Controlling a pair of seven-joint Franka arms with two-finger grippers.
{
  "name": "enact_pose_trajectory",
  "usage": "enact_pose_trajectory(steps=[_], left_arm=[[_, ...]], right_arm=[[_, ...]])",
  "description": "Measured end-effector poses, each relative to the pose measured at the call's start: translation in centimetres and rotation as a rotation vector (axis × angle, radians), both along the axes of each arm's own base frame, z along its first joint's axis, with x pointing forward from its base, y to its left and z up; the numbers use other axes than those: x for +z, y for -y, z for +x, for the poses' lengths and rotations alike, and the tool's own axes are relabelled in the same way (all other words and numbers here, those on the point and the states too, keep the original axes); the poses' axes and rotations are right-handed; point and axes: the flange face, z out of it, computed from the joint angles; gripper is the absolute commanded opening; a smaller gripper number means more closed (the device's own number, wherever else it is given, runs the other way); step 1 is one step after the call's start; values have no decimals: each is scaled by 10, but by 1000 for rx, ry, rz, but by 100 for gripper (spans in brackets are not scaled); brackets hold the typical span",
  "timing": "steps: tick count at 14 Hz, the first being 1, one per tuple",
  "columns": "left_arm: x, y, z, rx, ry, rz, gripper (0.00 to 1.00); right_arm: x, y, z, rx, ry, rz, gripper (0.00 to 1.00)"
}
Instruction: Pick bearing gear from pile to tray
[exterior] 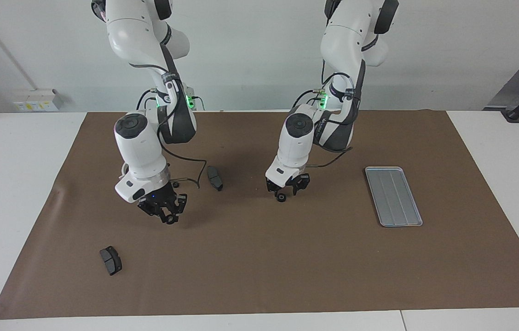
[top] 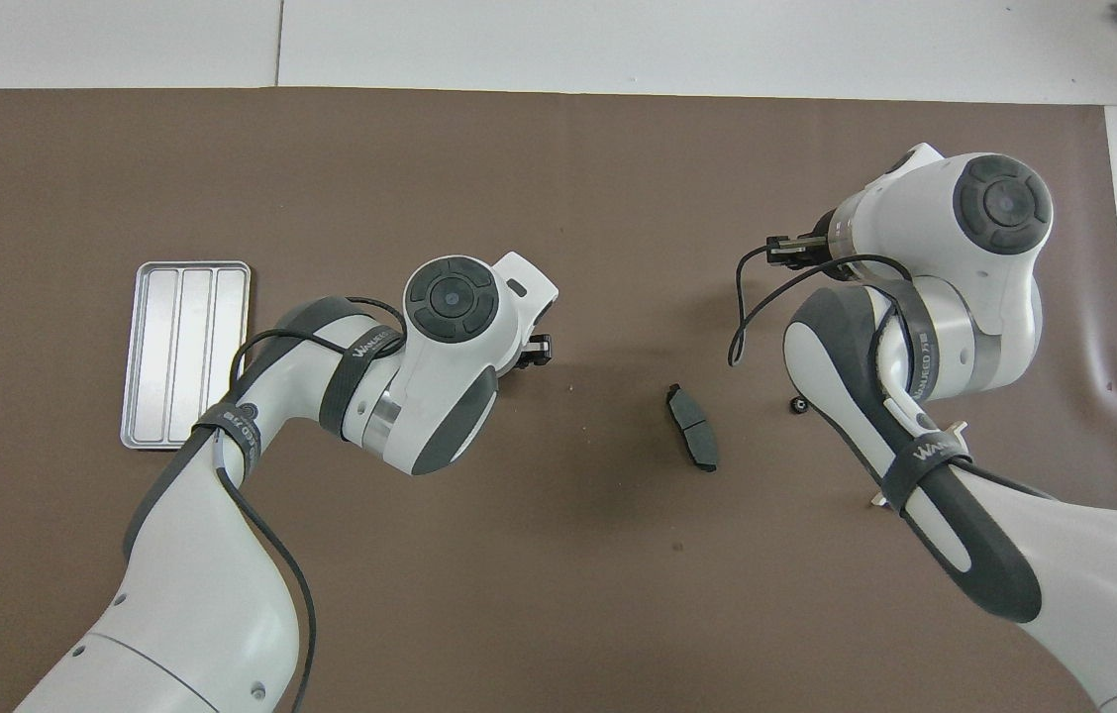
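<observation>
Worktop [exterior: 20, 184] w/ brown mat [exterior: 287, 266]: tray [exterior: 393, 196] lies at approx. 3 o'clock of bearing gear [exterior: 281, 198] in facing view, well apart; right claw [exterior: 166, 215] hangs over mat at 9 o'clock, most likely gripping something; left claw [exterior: 287, 189], fingers apart, sits low over gear, which rests on mat.

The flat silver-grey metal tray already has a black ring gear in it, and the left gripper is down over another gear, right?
Not quite: the flat silver-grey metal tray holds nothing, as the facing view shows. The left gripper is down over a black ring gear.
</observation>
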Motion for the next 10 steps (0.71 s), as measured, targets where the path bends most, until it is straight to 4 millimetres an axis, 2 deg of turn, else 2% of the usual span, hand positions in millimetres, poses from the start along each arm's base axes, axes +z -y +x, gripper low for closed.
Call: enact_pose_trajectory(steps=[2,4,10], left_arm=[[-2,3,-2,1,2,-1,63],[-1,2,-1,8,15,-10,63],[1,0,5,22,47,-29,62]], right_arm=[[10,-11,-5,-15,-6,7,0],[12,-17,-7,-19,-7,10,0],[11,-17,-7,-20,-7,10,0]])
